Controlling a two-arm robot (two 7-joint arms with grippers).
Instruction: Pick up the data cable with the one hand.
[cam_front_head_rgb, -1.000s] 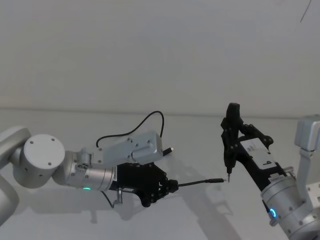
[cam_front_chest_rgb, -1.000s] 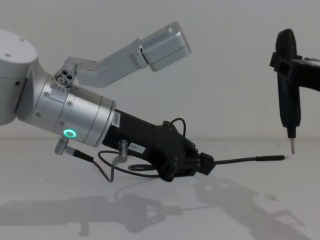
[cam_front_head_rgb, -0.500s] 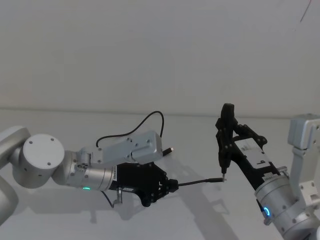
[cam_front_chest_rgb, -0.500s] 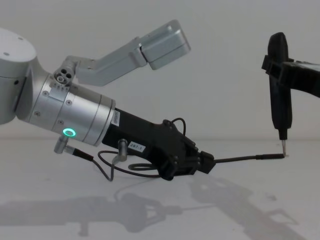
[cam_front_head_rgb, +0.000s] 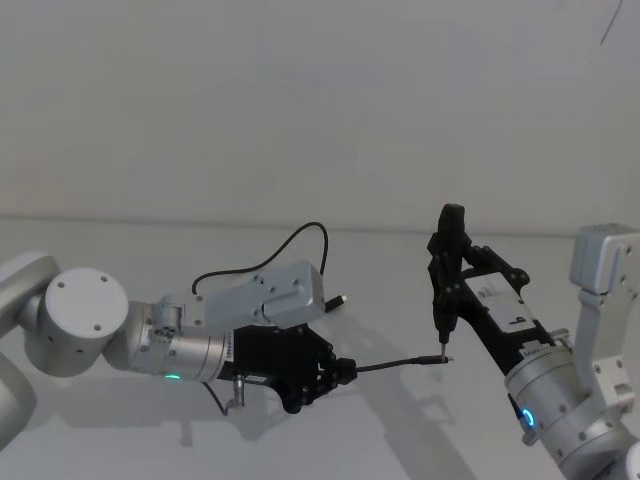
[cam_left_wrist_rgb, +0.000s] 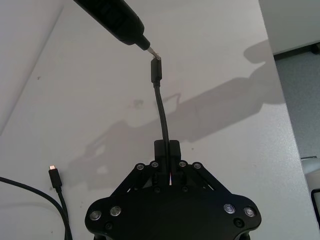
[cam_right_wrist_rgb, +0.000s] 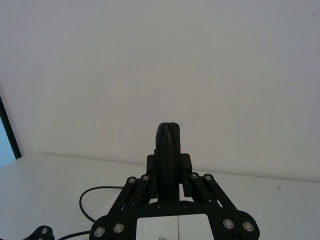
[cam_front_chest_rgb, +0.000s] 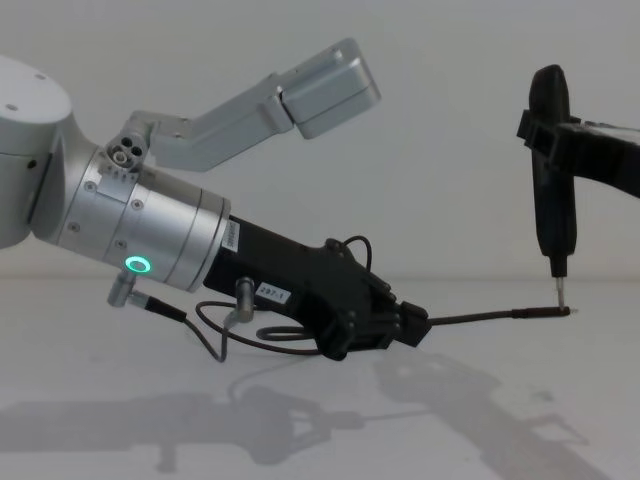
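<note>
A plain white wall rises behind the white table.

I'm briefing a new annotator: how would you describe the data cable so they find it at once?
Find the silver left arm with the green ring, low over the white table; its black left gripper is shut on the data cable. It is the long thin black cord jutting toward the pointed tool in the right gripper, unlike the short grey wire under the wrist.
</note>
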